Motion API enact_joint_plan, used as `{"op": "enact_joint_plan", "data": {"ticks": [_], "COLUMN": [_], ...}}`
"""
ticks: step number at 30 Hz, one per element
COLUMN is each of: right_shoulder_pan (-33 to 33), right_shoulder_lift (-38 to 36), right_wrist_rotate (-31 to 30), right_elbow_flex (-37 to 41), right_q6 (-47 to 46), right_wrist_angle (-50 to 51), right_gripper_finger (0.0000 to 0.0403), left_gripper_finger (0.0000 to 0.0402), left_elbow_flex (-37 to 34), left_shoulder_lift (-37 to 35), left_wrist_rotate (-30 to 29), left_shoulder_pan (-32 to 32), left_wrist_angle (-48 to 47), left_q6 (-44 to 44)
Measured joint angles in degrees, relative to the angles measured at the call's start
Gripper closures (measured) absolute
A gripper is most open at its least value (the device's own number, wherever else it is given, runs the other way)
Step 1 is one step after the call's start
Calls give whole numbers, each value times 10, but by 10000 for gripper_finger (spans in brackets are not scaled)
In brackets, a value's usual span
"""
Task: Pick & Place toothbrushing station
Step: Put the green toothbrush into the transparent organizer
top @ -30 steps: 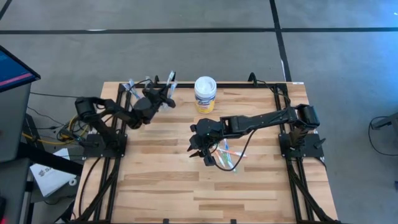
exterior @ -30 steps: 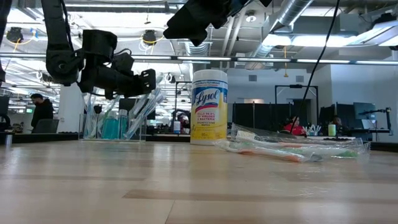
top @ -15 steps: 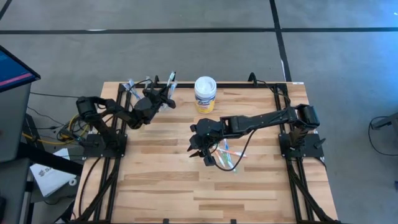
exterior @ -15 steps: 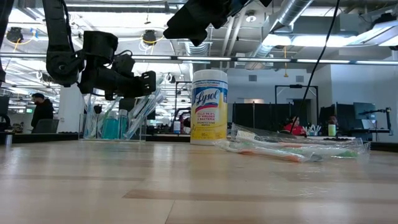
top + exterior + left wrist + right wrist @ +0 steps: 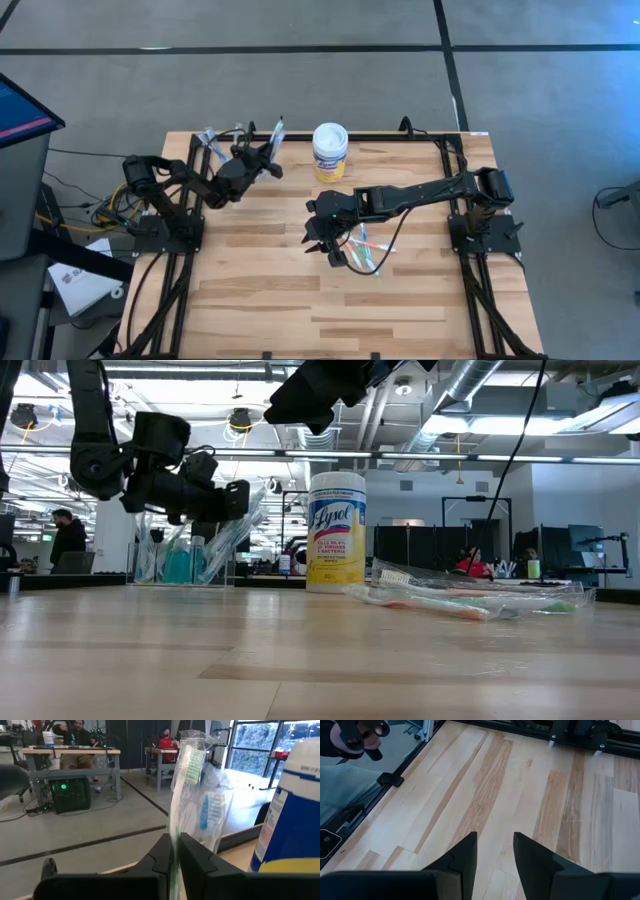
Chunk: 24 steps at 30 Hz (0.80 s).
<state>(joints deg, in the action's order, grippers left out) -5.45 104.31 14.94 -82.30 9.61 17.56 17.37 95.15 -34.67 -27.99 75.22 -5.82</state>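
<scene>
While the left gripper (image 5: pixel 268 160) clenches a wrapped toothbrush (image 5: pixel 181 795) that rises straight up between its fingers, the clear cup (image 5: pixel 180 550) sits just beneath. Right gripper (image 5: pixel 322 248) hangs released, more wrapped toothbrushes (image 5: pixel 366 250) lying just beside it.

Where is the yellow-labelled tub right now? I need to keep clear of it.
In the high view, the tub stands at the table's far edge near the middle, just right of the left gripper, which is shut on a wrapped toothbrush.
</scene>
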Motion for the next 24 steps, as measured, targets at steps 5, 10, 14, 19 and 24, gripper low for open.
{"op": "enact_joint_plan", "data": {"ticks": [5, 10, 14, 19, 24], "right_shoulder_pan": [0, 0, 0, 0, 0], "right_shoulder_lift": [0, 0, 0, 0, 0], "right_wrist_rotate": [0, 0, 0, 0, 0], "right_elbow_flex": [0, 0, 0, 0, 0], "right_q6": [0, 0, 0, 0, 0], "right_wrist_angle": [0, 0, -1, -1, -1], "right_gripper_finger": [285, 285, 285, 285, 285], "left_gripper_finger": [385, 386, 384, 378, 369], "left_elbow_flex": [-16, -27, -30, -30, -30], "left_shoulder_lift": [0, -3, -3, -3, -3], "left_wrist_rotate": [-10, -12, -14, -14, -14], "left_shoulder_pan": [0, 2, 3, 7, 15], "left_wrist_angle": [2, 5, 10, 11, 13], "left_q6": [-4, -9, -10, -11, -11]}}
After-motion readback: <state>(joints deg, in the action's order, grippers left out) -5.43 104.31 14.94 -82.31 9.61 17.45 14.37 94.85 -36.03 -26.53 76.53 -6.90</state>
